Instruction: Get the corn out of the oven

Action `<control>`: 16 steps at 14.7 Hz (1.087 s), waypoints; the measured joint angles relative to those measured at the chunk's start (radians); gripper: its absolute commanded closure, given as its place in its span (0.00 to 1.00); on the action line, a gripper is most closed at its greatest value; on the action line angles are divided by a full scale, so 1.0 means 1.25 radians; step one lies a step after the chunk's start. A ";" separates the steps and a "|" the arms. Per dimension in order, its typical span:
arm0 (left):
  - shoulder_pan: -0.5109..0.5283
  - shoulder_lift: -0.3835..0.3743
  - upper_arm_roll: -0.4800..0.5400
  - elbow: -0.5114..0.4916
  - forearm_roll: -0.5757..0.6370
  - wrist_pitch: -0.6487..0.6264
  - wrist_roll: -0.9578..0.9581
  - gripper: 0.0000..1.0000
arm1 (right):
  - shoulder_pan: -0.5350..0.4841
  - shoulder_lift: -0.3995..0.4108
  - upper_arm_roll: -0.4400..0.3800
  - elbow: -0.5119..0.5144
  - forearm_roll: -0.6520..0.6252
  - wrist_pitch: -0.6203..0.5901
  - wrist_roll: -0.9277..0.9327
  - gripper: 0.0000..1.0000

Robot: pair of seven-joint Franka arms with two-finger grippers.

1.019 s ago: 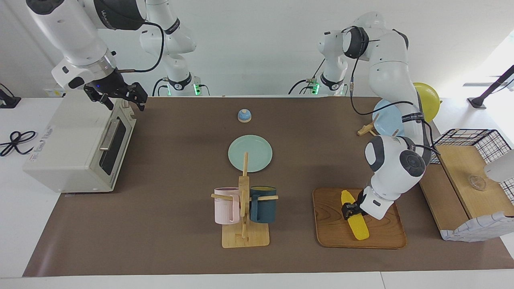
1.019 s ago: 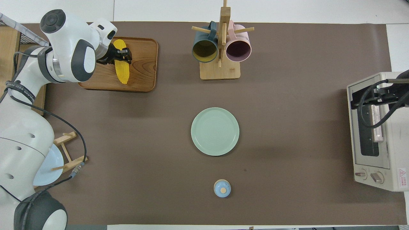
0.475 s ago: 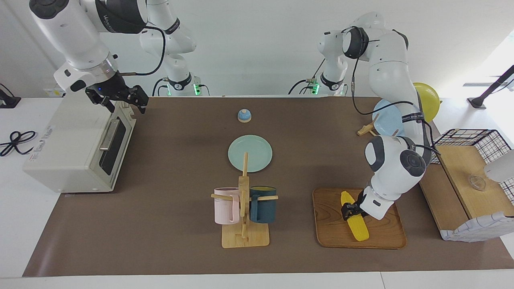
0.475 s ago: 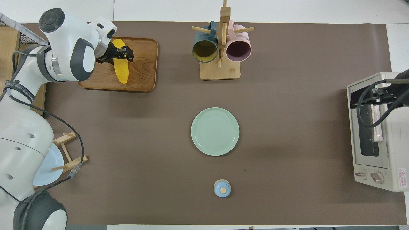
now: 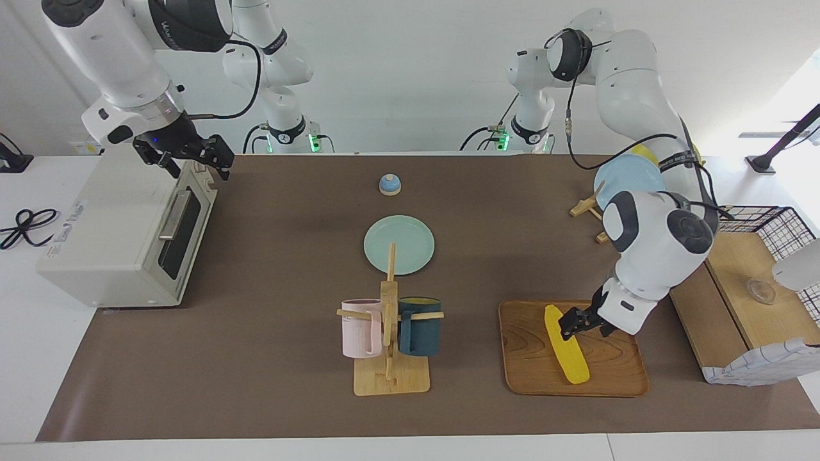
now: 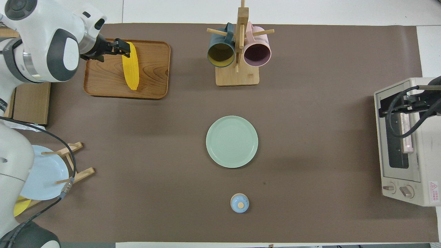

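Note:
The corn (image 5: 567, 349) lies flat on a wooden tray (image 5: 612, 368) at the left arm's end of the table; it also shows in the overhead view (image 6: 131, 67) on the tray (image 6: 153, 69). My left gripper (image 5: 582, 324) is open and empty, above the tray beside the cob's end nearer the robots; in the overhead view it (image 6: 119, 47) is next to the cob. The off-white oven (image 5: 115, 224) stands at the right arm's end with its glass door shut. My right gripper (image 5: 188, 157) hovers open over the oven's top front edge, also shown in the overhead view (image 6: 401, 105).
A mug rack (image 5: 389, 346) with a pink and a dark blue mug stands mid-table. A green plate (image 5: 399, 244) and a small blue bell (image 5: 389, 184) lie nearer the robots. A blue plate on a wooden stand (image 5: 624, 182) and a wire-and-wood basket shelf (image 5: 749, 282) are by the left arm.
My left gripper has let go of the corn, opened, and moved up. The corn now lies free on the tray. The right gripper has barely moved.

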 measured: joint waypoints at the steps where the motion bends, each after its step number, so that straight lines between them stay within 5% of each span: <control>1: 0.001 -0.034 0.008 -0.013 0.000 -0.026 0.000 0.00 | 0.000 0.000 0.000 0.000 0.000 0.000 0.000 0.00; 11: 0.001 -0.338 0.042 -0.110 0.000 -0.368 0.000 0.00 | 0.000 0.000 0.000 -0.002 0.000 0.070 0.000 0.00; 16: -0.002 -0.500 0.039 -0.247 0.000 -0.410 0.000 0.00 | -0.001 0.000 0.000 -0.003 0.000 0.089 -0.002 0.00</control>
